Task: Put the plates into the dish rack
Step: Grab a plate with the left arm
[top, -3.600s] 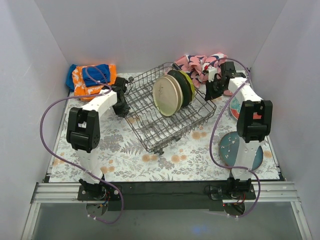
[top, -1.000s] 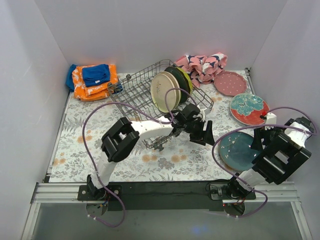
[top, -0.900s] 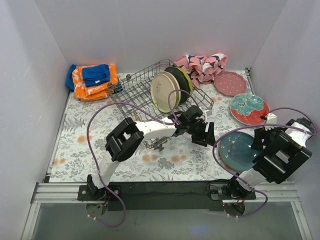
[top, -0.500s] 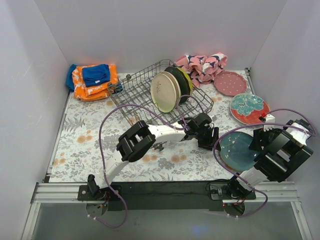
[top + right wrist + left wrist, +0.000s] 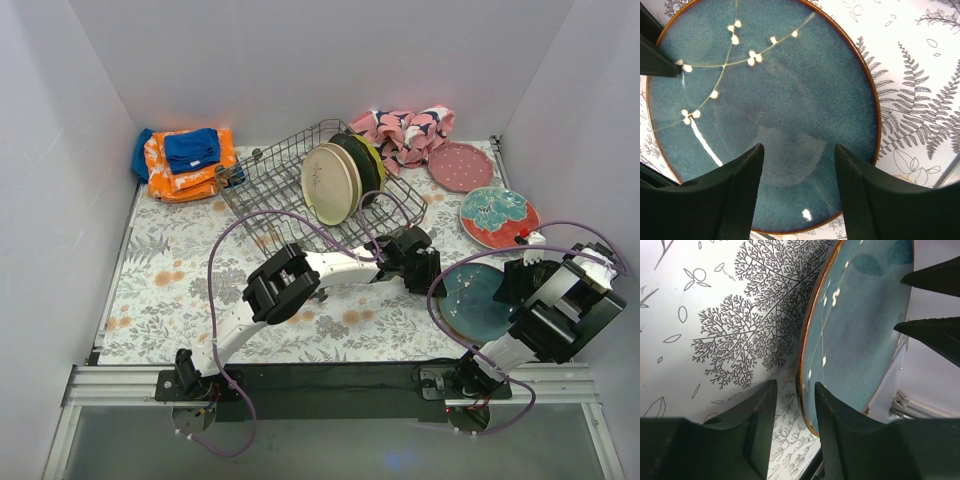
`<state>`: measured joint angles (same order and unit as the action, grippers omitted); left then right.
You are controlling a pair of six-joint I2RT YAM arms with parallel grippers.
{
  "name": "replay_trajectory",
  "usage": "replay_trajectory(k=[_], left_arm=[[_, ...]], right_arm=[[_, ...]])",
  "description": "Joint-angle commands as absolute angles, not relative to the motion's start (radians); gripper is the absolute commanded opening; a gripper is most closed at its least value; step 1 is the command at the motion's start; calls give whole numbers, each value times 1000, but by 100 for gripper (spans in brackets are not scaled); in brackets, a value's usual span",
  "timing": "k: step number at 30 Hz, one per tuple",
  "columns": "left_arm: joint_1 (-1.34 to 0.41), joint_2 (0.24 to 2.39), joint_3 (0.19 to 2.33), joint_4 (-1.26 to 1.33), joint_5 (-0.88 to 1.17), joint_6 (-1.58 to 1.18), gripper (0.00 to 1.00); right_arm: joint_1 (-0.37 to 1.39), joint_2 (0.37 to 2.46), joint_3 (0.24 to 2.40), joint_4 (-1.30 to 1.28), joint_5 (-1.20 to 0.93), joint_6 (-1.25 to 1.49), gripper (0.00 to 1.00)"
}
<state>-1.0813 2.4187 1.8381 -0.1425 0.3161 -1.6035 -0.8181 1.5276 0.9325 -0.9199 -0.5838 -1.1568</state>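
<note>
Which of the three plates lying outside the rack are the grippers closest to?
The teal plate with the white sprig, lying farthest forward; the red floral plate and dotted pink plate lie farther back.

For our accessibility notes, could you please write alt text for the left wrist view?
The left tool straddles the rim of a teal plate, one finger on each side, jaws not yet closed on it. A fern-printed table cover fills the left; the right tool pokes in from the right.
</note>
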Motion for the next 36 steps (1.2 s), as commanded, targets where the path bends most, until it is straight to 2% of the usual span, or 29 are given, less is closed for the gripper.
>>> replay_trajectory(k=[1,12,16,17,20,27,33,36], left_arm=[[-1104,2441,1864,-135,282,-1635,33],[-1104,2467,1878,-84,330,-1666,26],[-1104,2482,1893,-77,334,-1674,17],[-1104,2485,1896,-75,333,-1677,10],[-1104,2488,1898,-64,333,-1677,0],[-1100,2347,1738,60,296,-1589,0],[-1080,2171,1547,109,271,-1500,0],[-1075,2071,1453,127,242,-1464,0]], right_arm=[[-824,1539,910,-951,-629,-1178,63],[-822,1552,882,-986,-658,-1206,55],[-824,1537,897,-1000,-666,-1212,55],[-824,1531,900,-1003,-667,-1212,55],[-822,1520,919,-1017,-676,-1210,56],[-822,1448,948,-1084,-715,-1241,59],[-804,1362,1002,-1211,-817,-1304,68],[-735,1342,991,-1259,-854,-1333,71]])
